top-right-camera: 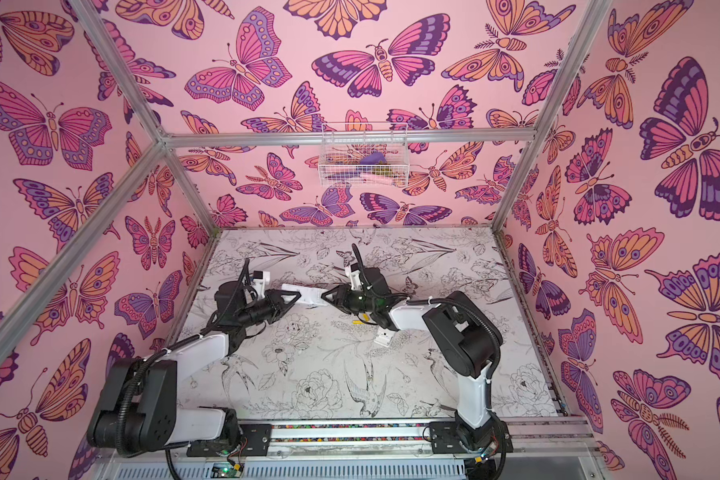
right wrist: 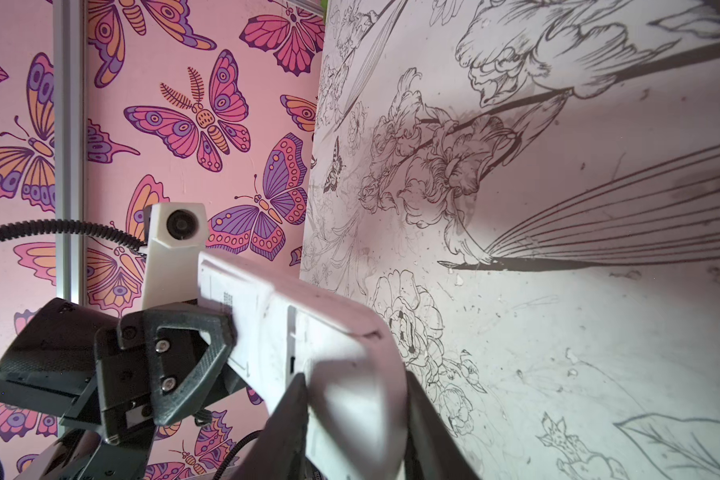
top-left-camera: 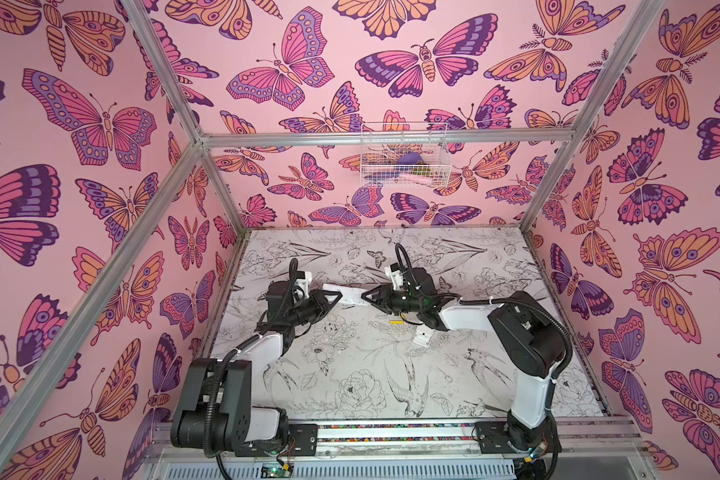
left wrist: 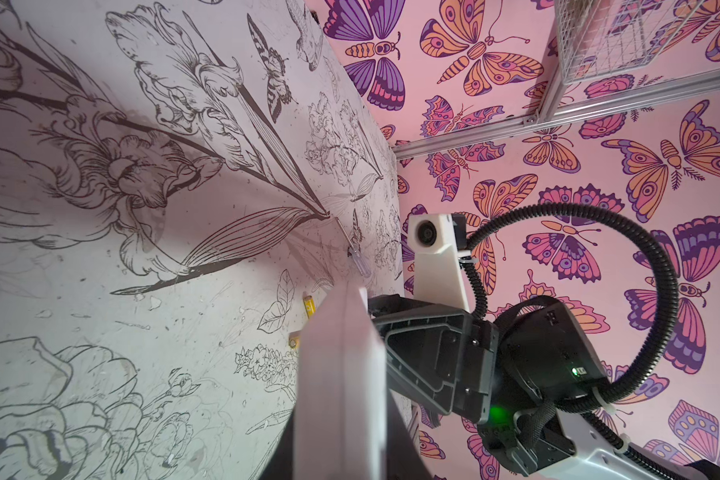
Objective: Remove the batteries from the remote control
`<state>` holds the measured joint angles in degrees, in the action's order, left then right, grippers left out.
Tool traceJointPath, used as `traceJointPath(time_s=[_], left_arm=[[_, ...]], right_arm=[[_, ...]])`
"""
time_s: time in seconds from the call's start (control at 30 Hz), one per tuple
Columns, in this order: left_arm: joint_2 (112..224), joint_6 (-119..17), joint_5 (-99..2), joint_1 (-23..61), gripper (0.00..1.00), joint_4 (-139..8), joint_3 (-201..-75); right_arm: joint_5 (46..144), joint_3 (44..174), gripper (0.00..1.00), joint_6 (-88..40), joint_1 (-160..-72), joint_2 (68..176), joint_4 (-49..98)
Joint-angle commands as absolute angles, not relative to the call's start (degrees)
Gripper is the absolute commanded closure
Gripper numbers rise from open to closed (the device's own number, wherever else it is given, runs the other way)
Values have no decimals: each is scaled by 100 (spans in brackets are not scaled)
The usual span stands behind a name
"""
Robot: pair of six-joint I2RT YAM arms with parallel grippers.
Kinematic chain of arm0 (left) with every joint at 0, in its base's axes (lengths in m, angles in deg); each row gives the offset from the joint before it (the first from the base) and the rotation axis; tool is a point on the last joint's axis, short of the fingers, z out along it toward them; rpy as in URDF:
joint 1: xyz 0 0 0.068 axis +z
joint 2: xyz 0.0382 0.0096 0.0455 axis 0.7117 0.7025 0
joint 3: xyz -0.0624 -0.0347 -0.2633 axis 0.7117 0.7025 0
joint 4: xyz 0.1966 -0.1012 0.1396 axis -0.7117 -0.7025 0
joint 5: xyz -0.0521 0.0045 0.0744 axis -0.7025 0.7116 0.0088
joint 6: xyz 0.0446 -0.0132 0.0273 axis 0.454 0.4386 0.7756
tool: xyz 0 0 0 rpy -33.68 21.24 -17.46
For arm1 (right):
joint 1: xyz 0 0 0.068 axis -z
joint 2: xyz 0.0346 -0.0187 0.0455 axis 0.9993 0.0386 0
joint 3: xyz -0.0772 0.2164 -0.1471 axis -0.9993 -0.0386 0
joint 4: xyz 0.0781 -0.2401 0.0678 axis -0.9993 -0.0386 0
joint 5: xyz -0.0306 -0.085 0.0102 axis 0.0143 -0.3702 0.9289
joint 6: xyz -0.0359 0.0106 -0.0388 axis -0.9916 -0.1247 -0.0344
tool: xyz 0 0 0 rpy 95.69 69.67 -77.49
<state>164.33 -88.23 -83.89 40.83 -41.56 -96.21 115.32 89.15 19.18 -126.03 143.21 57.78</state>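
1. Closest to both wrist lenses is the white remote control (left wrist: 341,374), a blurred slab in the foreground. The right wrist view alone shows its face with a printed label.
2. In both top views the remote control is held level in the air over the middle of the tabletop (top-left-camera: 341,370), somewhat toward the far edge, bridging the two arms.
3. The left gripper (top-left-camera: 334,297) pinches one end of the remote control. The left wrist view shows its dark fingers (left wrist: 281,451) on either side of the slab.
4. The right gripper (top-left-camera: 365,296) pinches the opposite end, with its fingers (right wrist: 288,415) pressed against both sides in the right wrist view.
5. A yellow battery (top-left-camera: 395,321) lies on the tabletop right of centre, below the right forearm.
6. The left wrist view shows a second cell (left wrist: 294,341). Just its end shows, and the remote control hides the rest.
7. A white plastic piece (top-left-camera: 422,337) lies near the yellow battery, toward the near right corner.
8. A clear-handled screwdriver (left wrist: 356,255) shows only in the left wrist view, lying flat on the tabletop.
9. A wire basket (top-left-camera: 404,156) hangs on the back wall, above the far edge.
10. Whether any cells sit inside the remote control cannot be told.
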Motion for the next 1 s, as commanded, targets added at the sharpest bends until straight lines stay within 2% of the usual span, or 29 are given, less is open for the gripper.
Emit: traceJointPath(time_s=[0.0, 0.53, 0.97], left_arm=[[16449, -8606, -8429, 4113, 100, -4114, -9772], [16467, -8173, -8231, 4123, 100, -4580, -9781], [16517, -8198, -8206, 4027, 100, -4603, -9768]], right_arm=[[11485, 8831, 64, 1787, -12564, 14120, 5667], [11430, 8707, 68, 1650, -12554, 13803, 5503], [11618, 8873, 77, 1857, -12620, 14030, 5771]])
